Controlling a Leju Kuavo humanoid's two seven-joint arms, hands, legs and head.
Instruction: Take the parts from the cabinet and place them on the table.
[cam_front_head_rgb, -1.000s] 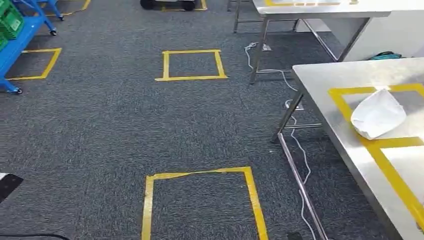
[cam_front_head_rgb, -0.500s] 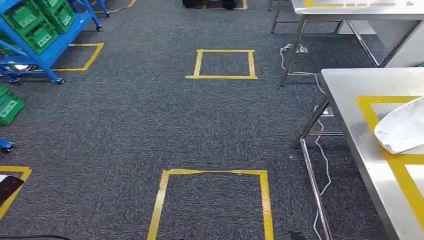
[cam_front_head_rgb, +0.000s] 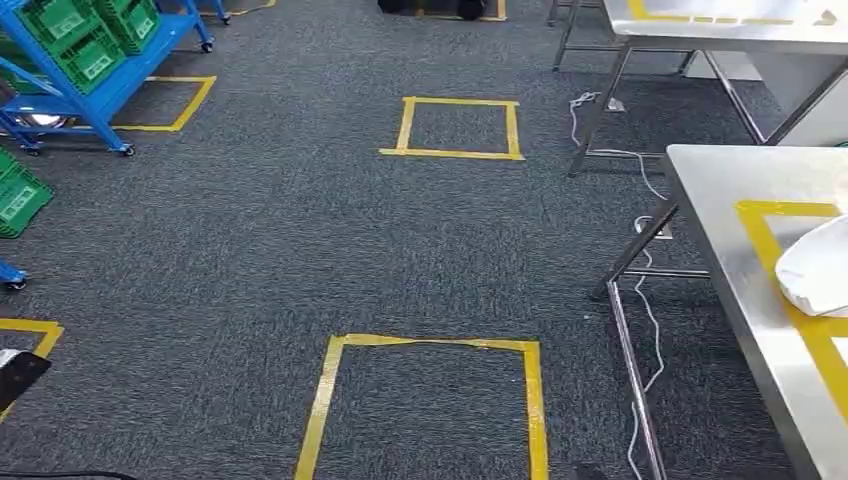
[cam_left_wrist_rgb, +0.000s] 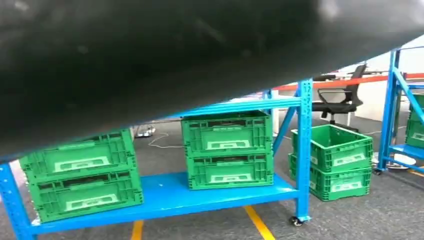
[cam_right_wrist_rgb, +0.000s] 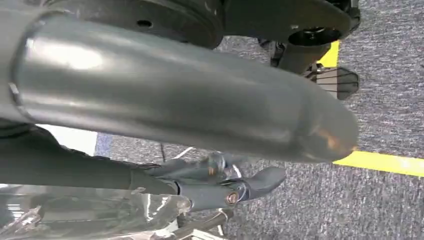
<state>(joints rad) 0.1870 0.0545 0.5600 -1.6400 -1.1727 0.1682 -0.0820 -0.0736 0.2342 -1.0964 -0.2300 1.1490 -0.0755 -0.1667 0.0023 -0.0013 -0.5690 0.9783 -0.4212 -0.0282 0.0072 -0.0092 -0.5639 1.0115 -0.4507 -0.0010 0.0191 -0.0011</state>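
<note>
A white bagged part (cam_front_head_rgb: 818, 268) lay inside yellow tape on the steel tabletop (cam_front_head_rgb: 720, 200) at three o'clock, marking its drop zone. The right hand (cam_right_wrist_rgb: 220, 187) seemingly gripped crinkled clear plastic (cam_right_wrist_rgb: 90, 212); the left hand's state could not be told.

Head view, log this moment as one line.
floor: yellow tape squares | far left: blue rack, green crates | right: steel table, white bag on tape outline
</note>
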